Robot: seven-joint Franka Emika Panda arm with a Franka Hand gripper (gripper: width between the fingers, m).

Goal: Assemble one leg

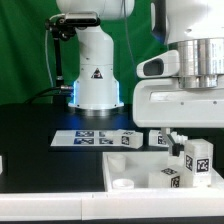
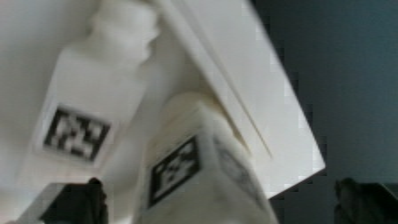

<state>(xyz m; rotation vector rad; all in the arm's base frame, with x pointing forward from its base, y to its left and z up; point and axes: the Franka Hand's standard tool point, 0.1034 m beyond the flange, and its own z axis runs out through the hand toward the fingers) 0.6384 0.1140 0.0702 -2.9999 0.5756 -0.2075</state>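
Note:
In the wrist view a white leg [image 2: 199,165] with a black-and-white tag lies between my gripper's [image 2: 217,205] two dark fingertips [image 2: 75,203]. There is a gap on each side, so the gripper is open around it without touching it. A second leg [image 2: 89,105] lies beside it with its narrower peg end pointing away. In the exterior view my gripper [image 1: 186,148] hangs low at the right over a tagged leg [image 1: 198,160] on the large white panel [image 1: 135,168]. Another leg [image 1: 172,178] lies just to the left of it.
Two more legs [image 1: 128,140] [image 1: 160,138] lie behind the panel, next to the marker board [image 1: 90,138]. The robot's white base [image 1: 97,75] stands at the back centre. The panel's edge [image 2: 267,110] runs beside the leg in the wrist view.

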